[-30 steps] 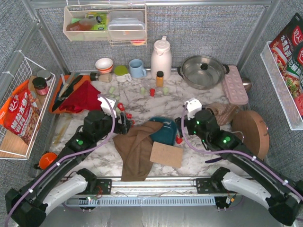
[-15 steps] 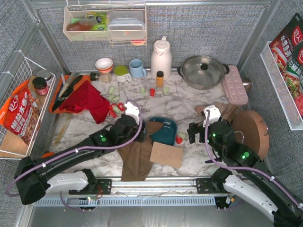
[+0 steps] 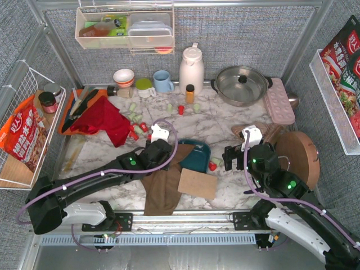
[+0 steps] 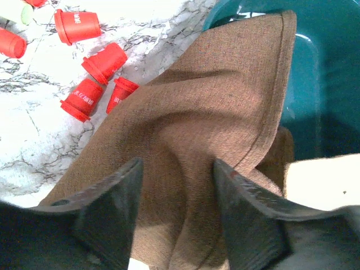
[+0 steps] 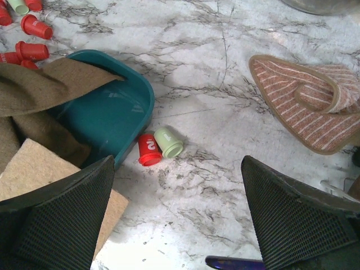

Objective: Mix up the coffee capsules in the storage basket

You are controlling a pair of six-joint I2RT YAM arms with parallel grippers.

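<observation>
The dark teal storage basket sits mid-table, and a brown cloth drapes over its left rim. My left gripper is open, its jaws straddling a raised fold of that cloth beside the basket. Several red capsules lie on the marble to its left. My right gripper is open and empty above bare marble. One red capsule and one mint green capsule lie against the basket's wall. More red and green capsules are scattered behind the basket. The basket's visible inside holds no capsules.
A tan cardboard square lies in front of the basket. A striped cloth and a round wooden board are on the right. A white thermos, a pot, a blue mug and a dark-capped orange bottle stand at the back. A red cloth lies at the left.
My left gripper has moved right along the brown cloth toward the basket. My right gripper drew back to the right within the last second and has since stayed still.
</observation>
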